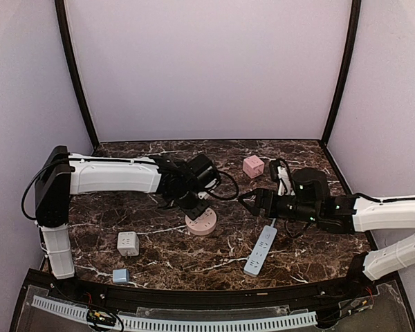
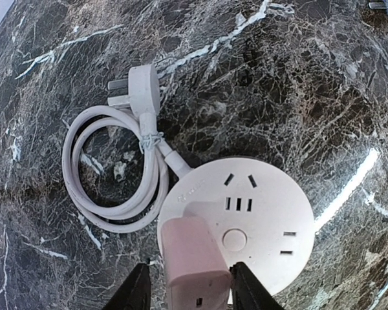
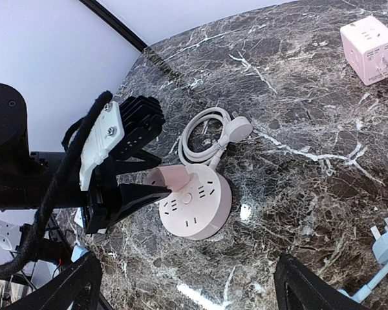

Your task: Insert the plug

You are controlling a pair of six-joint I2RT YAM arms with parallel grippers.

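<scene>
Over the middle of the marble worktop (image 1: 159, 259), seen from above, the left hand (image 1: 194, 202) hangs above the round socket (image 1: 203, 224); the right hand (image 1: 252, 200) sits to its right, near the far end of a white power strip (image 1: 261, 250). At the left wrist, the pink plug (image 2: 194, 258) rests on the socket's top face at its edge, between two fingers (image 2: 137, 289) that flank it closely; whether they pinch it I cannot tell. The socket's coiled cord (image 2: 110, 181) lies beside it. At the right wrist, that hand's fingers (image 3: 84, 281) are spread wide with nothing between them, pointed toward socket and plug
</scene>
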